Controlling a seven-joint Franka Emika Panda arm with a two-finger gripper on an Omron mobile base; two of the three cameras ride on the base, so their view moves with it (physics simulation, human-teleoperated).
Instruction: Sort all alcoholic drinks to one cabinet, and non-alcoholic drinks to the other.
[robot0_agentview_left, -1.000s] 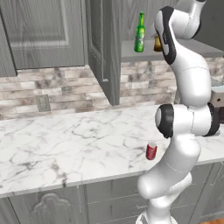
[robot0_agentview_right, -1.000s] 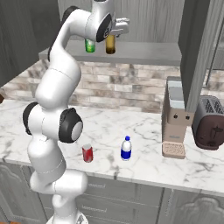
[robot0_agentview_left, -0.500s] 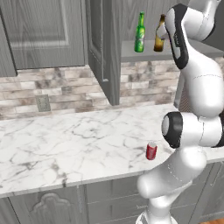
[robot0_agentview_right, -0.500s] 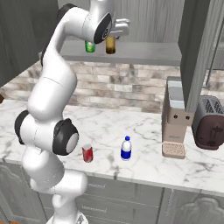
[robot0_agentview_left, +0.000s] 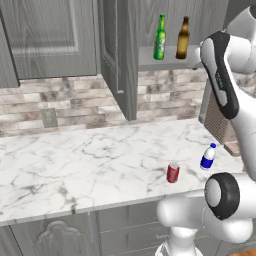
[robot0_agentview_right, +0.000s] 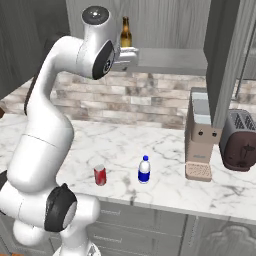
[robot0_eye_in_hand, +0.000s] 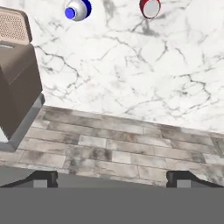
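The green bottle (robot0_agentview_left: 160, 37) and the amber-brown bottle (robot0_agentview_left: 183, 39) stand upright side by side on the open cabinet's shelf (robot0_agentview_left: 167, 61). In the right base view the amber bottle (robot0_agentview_right: 125, 34) rises just behind my hand. My gripper (robot0_agentview_right: 126, 56) hangs in front of the shelf edge, apart from both bottles. In the hand view the gripper (robot0_eye_in_hand: 112, 179) points down at the counter, open and holding nothing. The red soda can (robot0_agentview_left: 173, 172) (robot0_eye_in_hand: 149, 8) and the white bottle with a blue cap (robot0_agentview_left: 208, 157) (robot0_eye_in_hand: 78, 9) stand near the counter's front edge.
The cabinet's door (robot0_agentview_left: 117, 55) stands open left of the shelf. A coffee machine (robot0_agentview_right: 200, 135) and a toaster (robot0_agentview_right: 242, 145) sit at the counter's right end. A closed upper cabinet (robot0_agentview_left: 47, 35) hangs to the left, above bare marble counter (robot0_agentview_left: 75, 165).
The gripper opened and let go of the amber bottle, which now stands on the shelf beside the green one. The hand has drawn back from the shelf.
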